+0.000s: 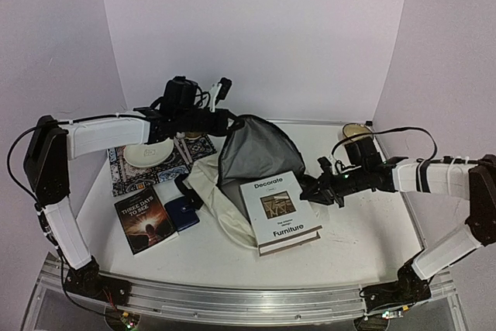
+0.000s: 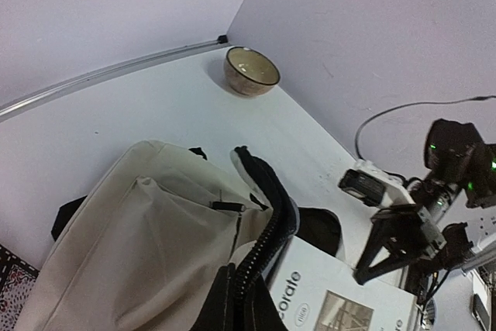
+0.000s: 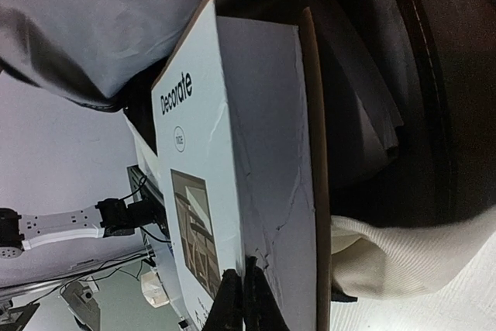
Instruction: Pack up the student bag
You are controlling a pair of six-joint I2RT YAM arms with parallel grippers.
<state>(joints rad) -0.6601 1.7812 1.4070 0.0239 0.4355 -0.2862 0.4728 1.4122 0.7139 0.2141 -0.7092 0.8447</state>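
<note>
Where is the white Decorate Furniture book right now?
Top view: the book lies mid-table, its far end at the student bag's open mouth, with the right claw pinching its right edge.

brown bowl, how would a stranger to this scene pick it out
Start at the cream student bag in the middle of the table, then look to the far right corner. The brown bowl stands alone there, dark-rimmed, unlike the pale dish on the patterned mat.
</note>
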